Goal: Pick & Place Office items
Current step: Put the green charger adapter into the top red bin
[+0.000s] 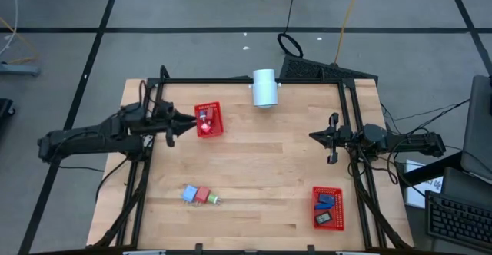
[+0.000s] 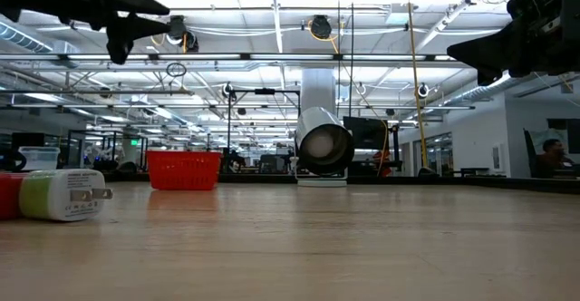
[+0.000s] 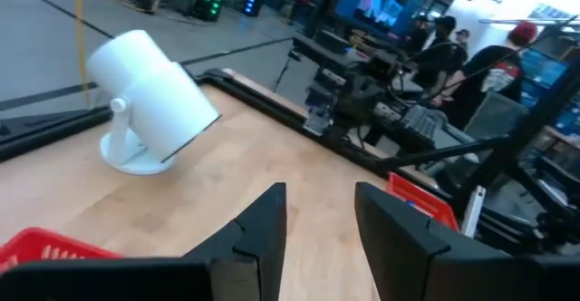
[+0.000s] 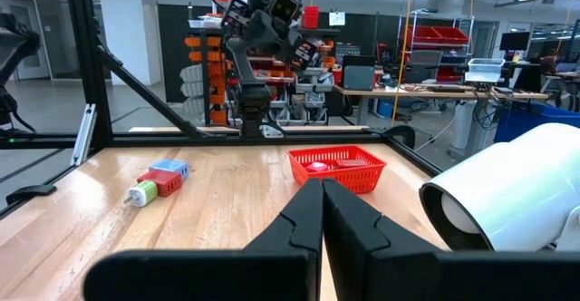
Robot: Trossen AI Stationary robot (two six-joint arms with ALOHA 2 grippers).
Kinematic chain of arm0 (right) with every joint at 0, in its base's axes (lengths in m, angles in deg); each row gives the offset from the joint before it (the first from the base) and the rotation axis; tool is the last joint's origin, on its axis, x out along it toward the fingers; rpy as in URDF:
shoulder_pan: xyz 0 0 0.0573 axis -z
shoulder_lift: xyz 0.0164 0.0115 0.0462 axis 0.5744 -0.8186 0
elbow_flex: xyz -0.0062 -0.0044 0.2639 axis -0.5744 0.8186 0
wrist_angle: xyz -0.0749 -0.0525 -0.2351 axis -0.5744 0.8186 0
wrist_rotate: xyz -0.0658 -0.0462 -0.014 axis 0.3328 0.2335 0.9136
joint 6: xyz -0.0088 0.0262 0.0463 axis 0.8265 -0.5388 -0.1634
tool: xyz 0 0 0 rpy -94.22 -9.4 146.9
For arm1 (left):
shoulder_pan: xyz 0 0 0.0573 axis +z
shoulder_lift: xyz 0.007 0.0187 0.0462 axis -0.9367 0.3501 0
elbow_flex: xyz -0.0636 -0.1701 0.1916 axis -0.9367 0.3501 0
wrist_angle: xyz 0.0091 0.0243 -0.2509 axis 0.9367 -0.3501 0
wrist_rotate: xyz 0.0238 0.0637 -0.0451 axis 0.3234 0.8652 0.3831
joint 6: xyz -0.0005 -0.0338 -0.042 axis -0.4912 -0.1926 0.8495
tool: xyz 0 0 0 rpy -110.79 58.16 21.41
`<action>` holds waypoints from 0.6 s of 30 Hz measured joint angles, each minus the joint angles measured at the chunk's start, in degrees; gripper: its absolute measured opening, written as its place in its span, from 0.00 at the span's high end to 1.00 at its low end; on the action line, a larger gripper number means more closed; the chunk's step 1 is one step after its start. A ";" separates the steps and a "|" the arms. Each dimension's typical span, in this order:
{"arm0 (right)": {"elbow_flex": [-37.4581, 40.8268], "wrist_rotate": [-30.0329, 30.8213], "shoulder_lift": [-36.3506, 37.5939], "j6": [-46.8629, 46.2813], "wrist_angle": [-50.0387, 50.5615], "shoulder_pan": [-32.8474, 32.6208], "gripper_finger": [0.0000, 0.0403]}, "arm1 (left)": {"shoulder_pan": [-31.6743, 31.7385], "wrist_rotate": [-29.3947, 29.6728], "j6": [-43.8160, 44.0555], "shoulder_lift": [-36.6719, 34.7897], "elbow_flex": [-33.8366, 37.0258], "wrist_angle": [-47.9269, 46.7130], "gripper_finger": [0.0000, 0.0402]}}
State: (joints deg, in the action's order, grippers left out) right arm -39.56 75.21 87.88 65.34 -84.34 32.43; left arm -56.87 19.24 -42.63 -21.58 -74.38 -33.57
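Observation:
My left gripper is open and hangs above the table, just left of the left red basket, which holds a red piece. My right gripper is shut and empty, raised near the table's right edge. A light blue piece, a red piece and a small greenish-white plug lie together on the table near its near edge. The right red basket holds a dark blue piece and a black piece.
A white cylinder stands tilted on its base at the middle of the far edge. A black frame runs along the table's far edge and both sides. Bare wood lies between the two grippers. People sit at desks beyond the table.

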 joint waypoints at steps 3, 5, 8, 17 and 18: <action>0.00 0.00 0.00 0.00 0.00 0.01 1.00 | -1.12 1.06 -0.43 -2.13 0.02 -1.44 0.67; 0.00 0.00 -0.01 -0.02 0.00 0.01 1.00 | -2.88 1.18 -2.60 -2.91 0.02 -1.00 0.67; 0.01 0.00 0.00 -0.01 0.00 0.01 1.00 | -6.91 1.11 -5.91 -3.04 0.02 0.79 0.67; 0.01 0.00 0.01 -0.01 0.00 0.01 1.00 | -25.34 5.01 -8.65 0.62 0.02 4.65 0.67; 0.01 0.00 0.01 -0.02 0.00 0.00 1.00 | -27.63 5.81 -8.83 1.56 0.02 5.32 0.67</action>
State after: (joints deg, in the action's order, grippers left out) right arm -39.55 75.21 87.89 65.32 -84.34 32.43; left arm -84.50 25.05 -51.46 -20.02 -74.36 -28.25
